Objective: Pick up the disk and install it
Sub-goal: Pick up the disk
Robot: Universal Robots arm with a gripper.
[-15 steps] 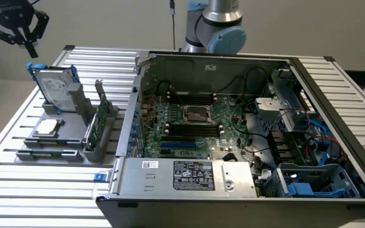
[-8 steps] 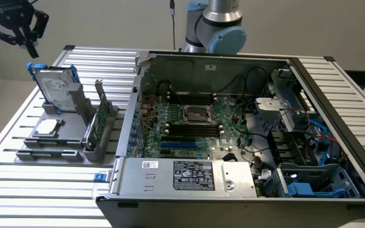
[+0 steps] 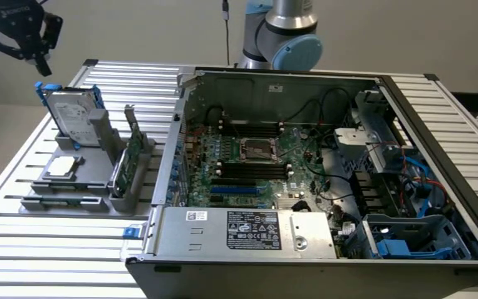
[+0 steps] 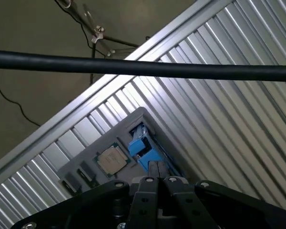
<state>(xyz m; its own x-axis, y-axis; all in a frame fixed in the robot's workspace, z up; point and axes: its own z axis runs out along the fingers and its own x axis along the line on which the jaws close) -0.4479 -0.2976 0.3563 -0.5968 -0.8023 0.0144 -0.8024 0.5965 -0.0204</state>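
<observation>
Pincer [image 3: 43,66] is partly cut off by the frame edge, its tips pinched together with nothing between them. One disk [image 3: 73,117] stands upright in the grey holder [image 3: 79,187] right under the pincer, apart from it, its lower end hidden by the holder wall. From the wrist, the disk [image 4: 143,147] shows edge-on as blue bracket. One square chip [image 3: 62,166] and one green circuit card [image 3: 127,157] sit past the disk. One open computer case [image 3: 248,233] is well away.

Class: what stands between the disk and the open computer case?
Between the disk and the case, a green circuit card stands upright, seen in the exterior view.
</observation>
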